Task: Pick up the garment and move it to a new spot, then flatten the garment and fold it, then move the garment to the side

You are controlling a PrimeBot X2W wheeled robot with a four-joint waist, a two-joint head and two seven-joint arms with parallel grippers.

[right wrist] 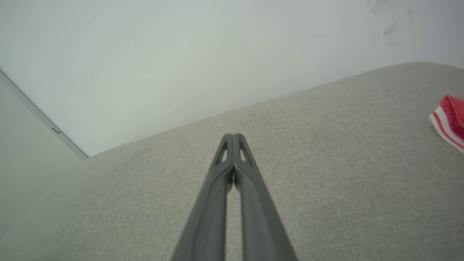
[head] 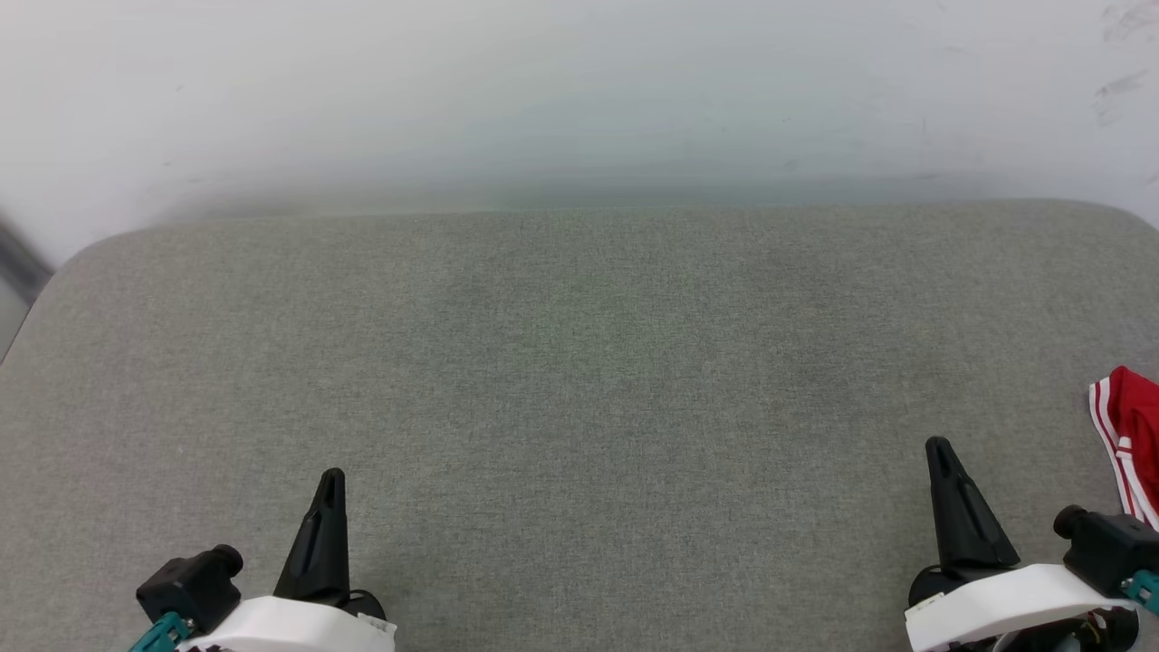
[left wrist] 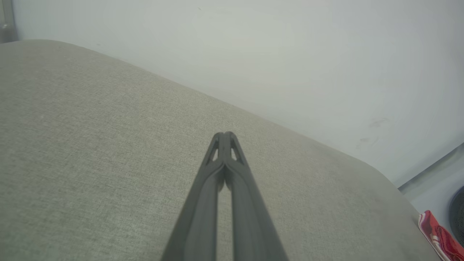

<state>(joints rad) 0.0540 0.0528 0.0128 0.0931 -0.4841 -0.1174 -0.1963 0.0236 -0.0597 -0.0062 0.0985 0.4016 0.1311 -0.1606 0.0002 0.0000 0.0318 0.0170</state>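
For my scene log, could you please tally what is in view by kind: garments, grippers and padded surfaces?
Red garment: 1
Grippers: 2, the left gripper and the right gripper, both shut
Grey padded surface: 1
Total: 4

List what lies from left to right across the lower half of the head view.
The left gripper, two long dark fingers shut → right gripper, same dark fingers shut → red fabric garment with red-white striped trim at the right edge, all over a grey woven surface.
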